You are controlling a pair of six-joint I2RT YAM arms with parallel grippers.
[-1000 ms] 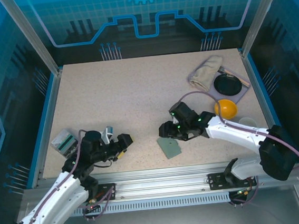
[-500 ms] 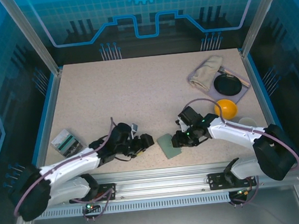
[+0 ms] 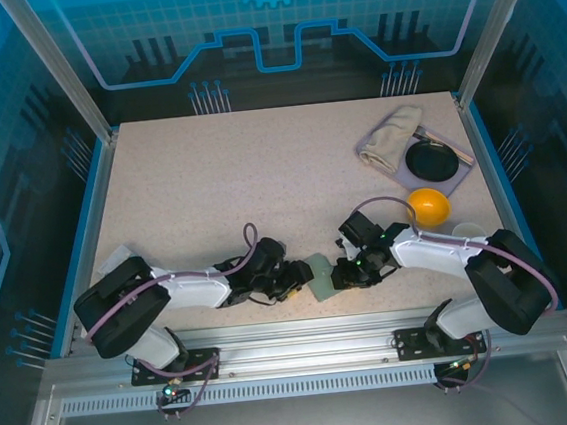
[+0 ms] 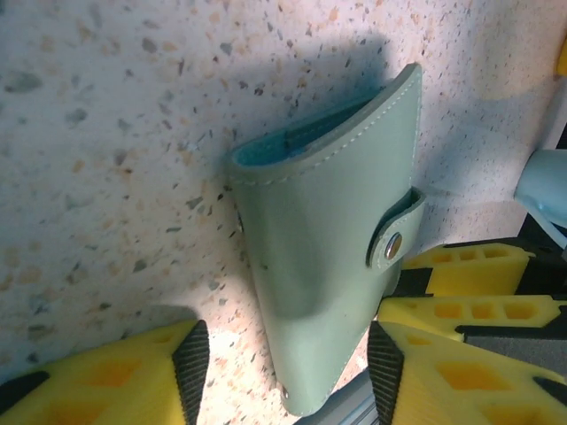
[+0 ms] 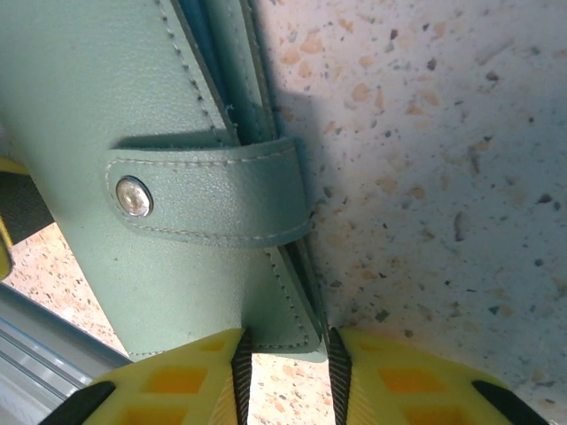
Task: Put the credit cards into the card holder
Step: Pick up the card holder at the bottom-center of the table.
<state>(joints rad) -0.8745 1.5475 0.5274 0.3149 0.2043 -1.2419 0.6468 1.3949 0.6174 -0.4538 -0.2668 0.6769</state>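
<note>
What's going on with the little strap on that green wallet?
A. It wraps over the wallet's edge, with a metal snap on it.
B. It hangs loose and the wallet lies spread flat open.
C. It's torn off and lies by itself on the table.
A: in the right wrist view the strap of the card holder folds round its edge, and a round metal snap sits on the strap's end.

left fingers (image 4: 190, 354) arrived astride card holder (image 4: 328, 239), narrowed
</note>
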